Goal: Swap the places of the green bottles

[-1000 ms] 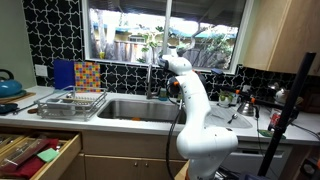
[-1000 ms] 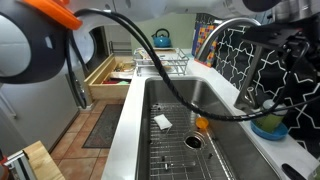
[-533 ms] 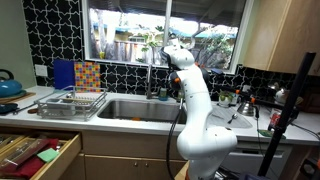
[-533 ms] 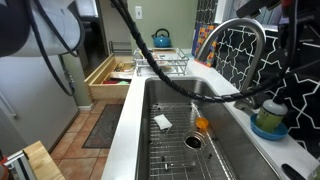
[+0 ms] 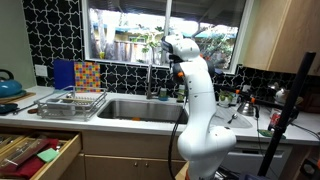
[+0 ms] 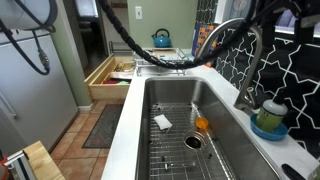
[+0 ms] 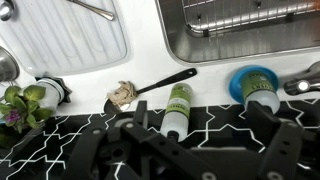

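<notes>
**A:** Green bottles [image 7: 177, 108]: where are they, and how will they handle?

**B:** Both stand on the white countertop [image 7: 140, 62], in the strip between the sink [image 7: 240, 25] and the black tiled wall. In the wrist view the slim green bottle [image 7: 178, 102] is near the middle. The squat green bottle [image 7: 257, 86] is off to one side of it, well apart, and seems to sit in a blue dish [image 7: 236, 80]. An exterior view shows the squat one [image 6: 268, 114] beside the faucet [image 6: 240, 45].

**A:** And the tool?

**B:** The tool [image 7: 198, 138] hangs above the slim bottle. Its jaws look spread, with nothing between them, though they are blurred.

**A:** Heavy?

**B:** I'd judge not. They look like plastic soap bottles, light to middling depending on how full they are. The walls are probably smooth and round, so they could twist or slide in a weak pinch. Squeezed hard, the plastic may give a little.

**A:** Where would you take hold?

**B:** Across the body, below the cap. The shoulder narrows above that, and the cap gives too little to hold. The slim one is tall for its base, so I'd expect it to tip if it is knocked before the jaws close.

**A:** Anything in the way?

**B:** A dish brush [image 7: 150, 90] lies just beside the slim bottle. I cannot tell whether its handle touches. The wall is close behind both bottles. The squat one would also have to be lifted out of the dish.
</notes>
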Action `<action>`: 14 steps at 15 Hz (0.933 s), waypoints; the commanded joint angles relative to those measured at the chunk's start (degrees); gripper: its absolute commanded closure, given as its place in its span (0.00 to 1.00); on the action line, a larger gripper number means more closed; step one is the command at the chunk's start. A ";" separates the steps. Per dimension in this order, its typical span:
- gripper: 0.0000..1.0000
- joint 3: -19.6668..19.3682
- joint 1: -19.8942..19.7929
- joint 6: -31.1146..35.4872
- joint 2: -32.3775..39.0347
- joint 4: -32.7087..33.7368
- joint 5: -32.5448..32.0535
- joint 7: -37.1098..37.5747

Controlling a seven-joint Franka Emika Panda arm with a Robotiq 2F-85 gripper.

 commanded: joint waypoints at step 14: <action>0.00 0.91 7.91 23.37 -24.73 -33.10 -3.65 9.32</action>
